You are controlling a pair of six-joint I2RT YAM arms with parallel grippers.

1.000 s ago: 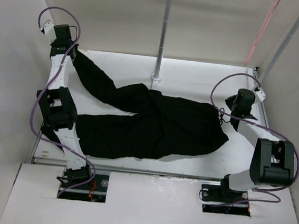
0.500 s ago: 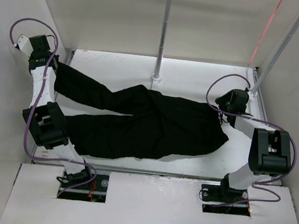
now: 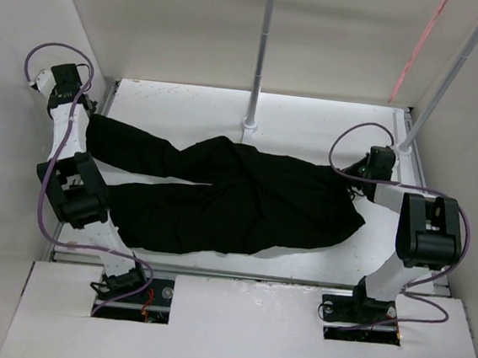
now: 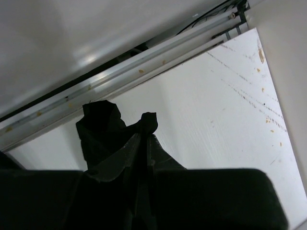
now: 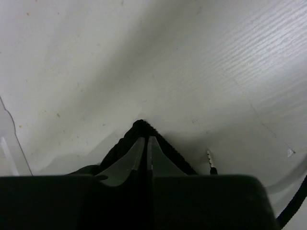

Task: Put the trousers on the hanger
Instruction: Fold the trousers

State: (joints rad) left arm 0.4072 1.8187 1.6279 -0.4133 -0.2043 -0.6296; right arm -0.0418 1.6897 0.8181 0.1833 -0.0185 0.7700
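The black trousers [image 3: 246, 197] lie spread across the white table [image 3: 312, 123], legs to the left and waist to the right. My left gripper [image 3: 82, 116] is at the far left edge, shut on the end of the upper leg. In the left wrist view the cloth [image 4: 100, 129] bunches around the closed left gripper [image 4: 144, 138]. My right gripper [image 3: 356, 173] is shut on the waistband at the right. In the right wrist view a black fold [image 5: 139, 125] shows just past the right gripper [image 5: 146, 140]. The hanger [image 3: 414, 50] shows only as a thin pink-orange rod slanting at the back right.
A white pole [image 3: 259, 54] stands on a base at the back middle, just behind the trousers. A second pole [image 3: 452, 73] leans at the right wall. Walls close in the table on the left, back and right. A metal rail [image 4: 120, 72] runs along the left edge.
My left gripper swung out to the left and came down, drawing the upper trouser leg out toward the left wall. My right wrist shifted lower at the waistband.
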